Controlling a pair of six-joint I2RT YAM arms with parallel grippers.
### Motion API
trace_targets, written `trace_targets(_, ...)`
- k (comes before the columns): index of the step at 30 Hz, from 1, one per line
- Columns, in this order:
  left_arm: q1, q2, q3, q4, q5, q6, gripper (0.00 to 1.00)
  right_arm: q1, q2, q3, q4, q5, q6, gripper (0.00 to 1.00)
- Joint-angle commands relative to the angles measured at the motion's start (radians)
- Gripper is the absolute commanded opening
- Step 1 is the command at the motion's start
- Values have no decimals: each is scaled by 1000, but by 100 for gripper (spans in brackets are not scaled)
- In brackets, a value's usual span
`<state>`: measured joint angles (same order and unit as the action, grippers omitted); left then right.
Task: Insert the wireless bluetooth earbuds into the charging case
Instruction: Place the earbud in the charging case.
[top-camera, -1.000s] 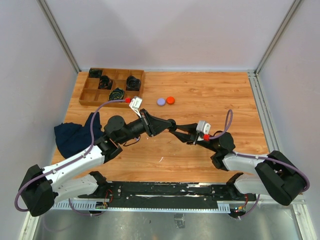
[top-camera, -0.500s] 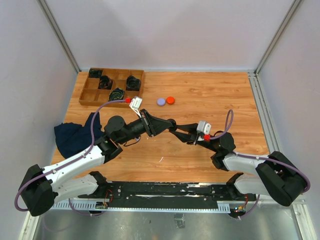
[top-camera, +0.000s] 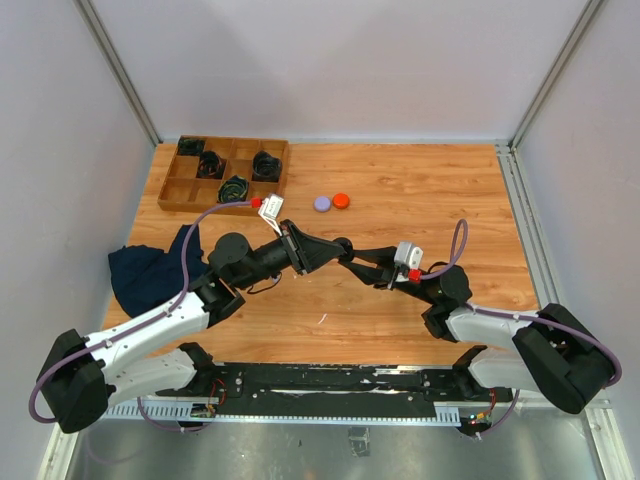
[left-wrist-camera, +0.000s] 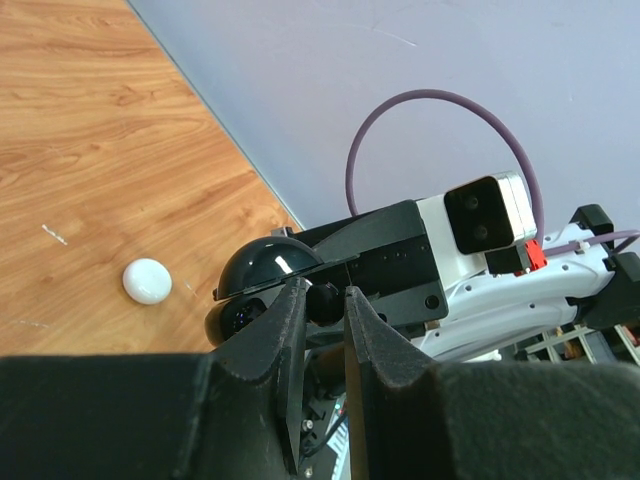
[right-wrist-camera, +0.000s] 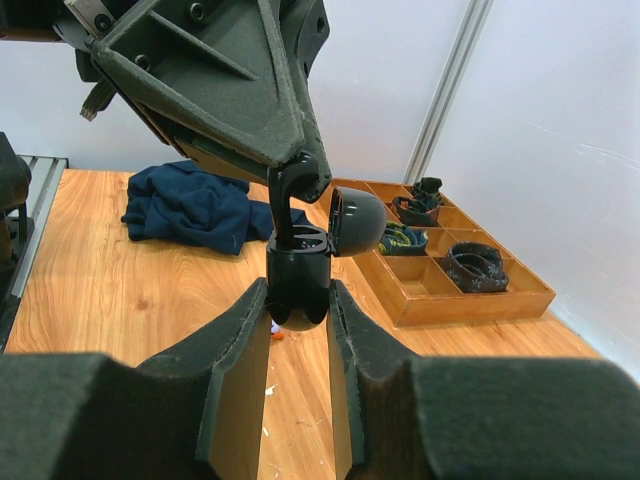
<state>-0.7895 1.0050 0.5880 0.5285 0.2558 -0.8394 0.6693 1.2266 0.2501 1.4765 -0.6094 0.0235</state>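
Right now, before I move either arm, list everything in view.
charging case: one, black, lid open, in the right gripper
dark earbud: one, in the left gripper, at the case's opening
white round case: one, on the table below them
round cases: two, purple and orange, mid-table
coiled cables: four, black, in the tray
tray: one, wooden, far left corner
cloth: one, navy, left edge
left gripper: shut on the dark earbud
right gripper: shut on the charging case
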Motion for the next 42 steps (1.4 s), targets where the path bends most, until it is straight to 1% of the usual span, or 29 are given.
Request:
trace_targets(1,-10,-10,-15,-7,-33,1,7,15,-26,20,70,-9,10,4)
trace_targets(10,-10,-5,8,-102,-110,9,9,15,-30,15,71,-10,18,4)
trace_targets(18,-10,-5,29,-172,-137,25,11,15,-32,12,70,-11,19,4)
trace_targets(23,-10,-22,28,-199,-171,18,11,14,-41,7,70,-2,21,4)
trace_targets(31,-10,-20,34,-229,-187,6,13,14,-47,5,70,-4,29,4)
trace_targets(38,-10,-21,69,-300,-220,30,15,15,-47,6,70,-13,29,4)
trace_targets(42,-10,-28,76,-314,-232,35,15,15,-47,7,71,-17,29,5)
